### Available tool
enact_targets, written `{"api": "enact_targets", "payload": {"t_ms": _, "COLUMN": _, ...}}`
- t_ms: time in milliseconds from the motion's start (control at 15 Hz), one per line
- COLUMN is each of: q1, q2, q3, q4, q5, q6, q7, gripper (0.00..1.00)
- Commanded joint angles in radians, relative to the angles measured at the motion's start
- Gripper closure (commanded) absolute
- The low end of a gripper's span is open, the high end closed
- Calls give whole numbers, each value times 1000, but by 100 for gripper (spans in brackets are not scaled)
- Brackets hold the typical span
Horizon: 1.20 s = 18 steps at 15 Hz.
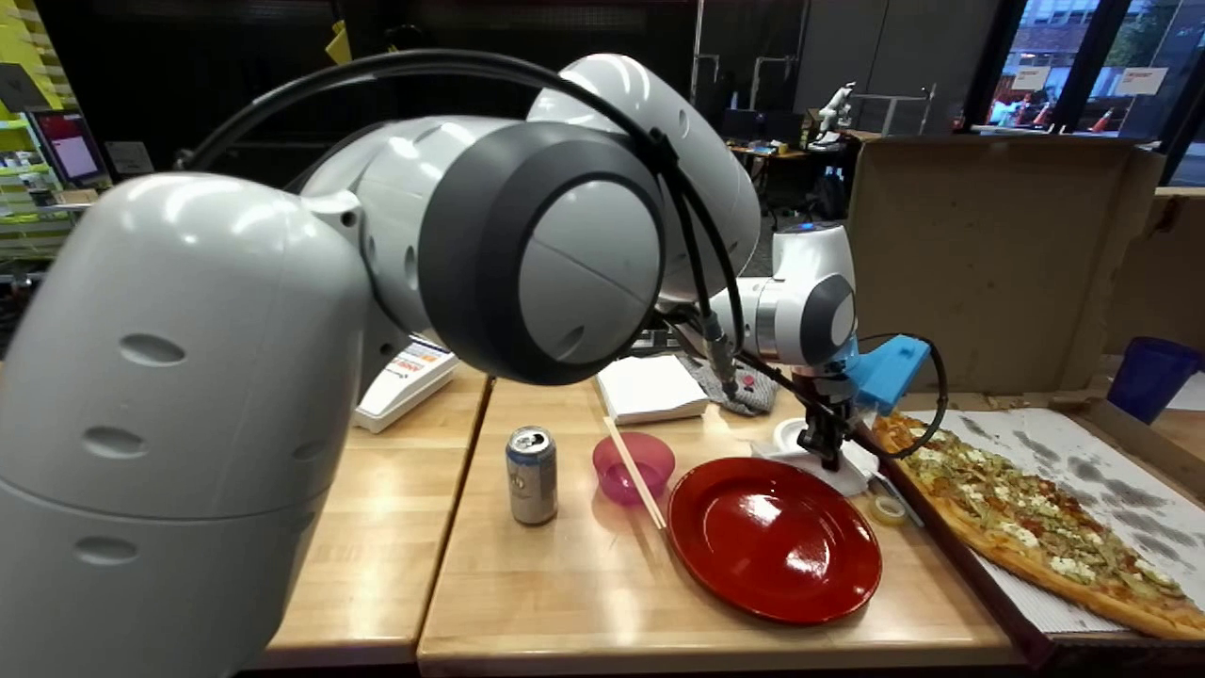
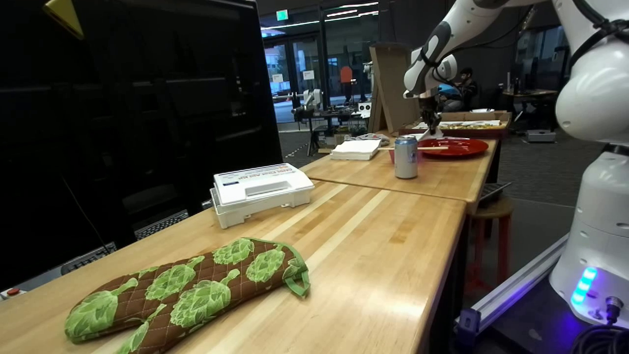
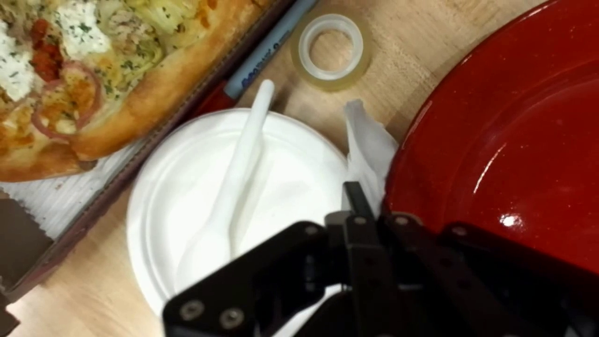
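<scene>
My gripper [image 3: 359, 199] points down between a white plate [image 3: 299, 187] and a glossy red plate [image 3: 430, 140], its fingers drawn together. A crumpled white napkin [image 3: 367, 150] lies right at the fingertips, in the gap between the plates. Whether the napkin is pinched cannot be made out, since the fingers hide part of it. On the white plate rests a white plastic spoon [image 3: 238, 173], its bowl end near the gripper's linkage. In both exterior views the gripper [image 1: 830, 457] hangs low behind the red plate [image 1: 772, 546], close to the napkin.
An open pizza box [image 1: 979, 565] holding pizza [image 1: 1036, 518] borders the right side. Nearby are tape [image 3: 304, 61] and a marker [image 3: 266, 54]. A pink bowl [image 1: 650, 457] with chopsticks [image 1: 633, 471] and a can [image 1: 533, 480] stand left; an oven mitt [image 2: 196, 290] lies farther off.
</scene>
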Motion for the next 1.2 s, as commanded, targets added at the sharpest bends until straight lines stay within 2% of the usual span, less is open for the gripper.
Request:
{"api": "enact_targets", "payload": {"t_ms": 0, "q1": 14, "q2": -94, "q3": -24, "q4": -98, "q5": -27, "q6": 15, "q7": 6, "gripper": 100}}
{"api": "enact_targets", "payload": {"t_ms": 267, "q1": 12, "q2": -177, "q3": -38, "q4": -189, "q5": -36, "q6": 49, "q7": -1, "gripper": 100}}
{"api": "enact_targets", "payload": {"t_ms": 667, "q1": 12, "q2": -281, "q3": -46, "q4": -316, "q5": -15, "q6": 164, "q7": -9, "gripper": 100}}
{"api": "enact_targets", "payload": {"t_ms": 1133, "q1": 28, "q2": -362, "q3": -48, "q4": -402, "q5": -7, "q6": 236, "q7": 1, "gripper": 100}}
